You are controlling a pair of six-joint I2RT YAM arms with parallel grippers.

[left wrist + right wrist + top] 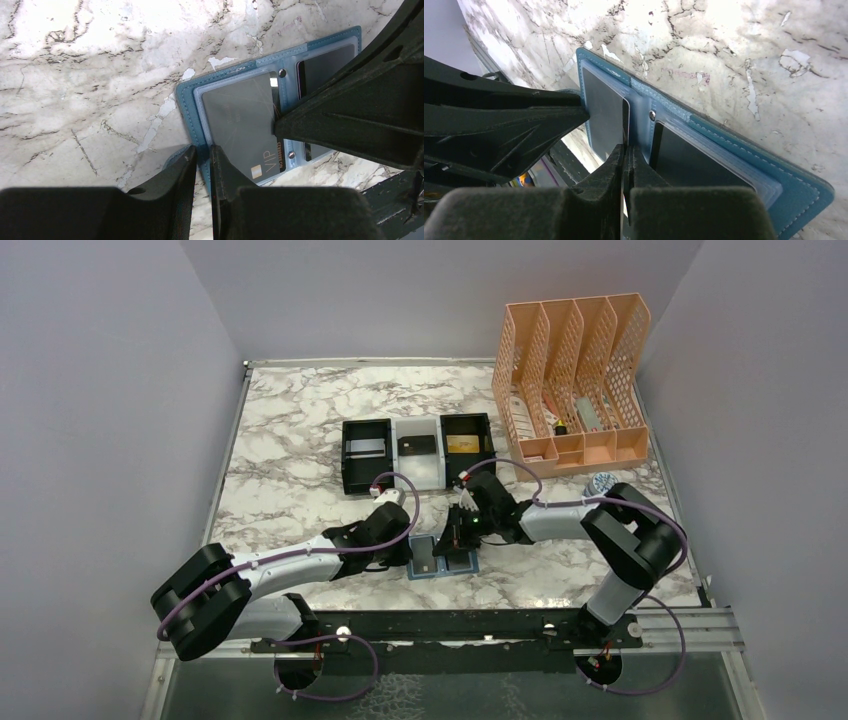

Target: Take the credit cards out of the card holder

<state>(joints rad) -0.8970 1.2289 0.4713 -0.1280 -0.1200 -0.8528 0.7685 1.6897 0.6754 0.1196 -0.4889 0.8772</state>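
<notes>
The blue card holder point(443, 560) lies open on the marble table near the front. In the left wrist view, its left panel point(195, 107) holds a grey card point(240, 120) marked VIP. My left gripper point(202, 156) is shut on the holder's left edge; it also shows in the top view point(412, 552). My right gripper point(625, 152) is shut on the inner edge of the grey card point(606, 117), beside the spine; it also shows in the top view point(461, 538). A black card point(694, 162) sits in the other panel.
A black-and-white three-compartment tray point(415, 475) stands behind the holder, with a silvery card point(367, 448), a black card point(415, 445) and a gold card point(462, 444) in it. A peach mesh file organizer point(575, 370) stands at the back right. A small bluish object point(600, 483) lies before it.
</notes>
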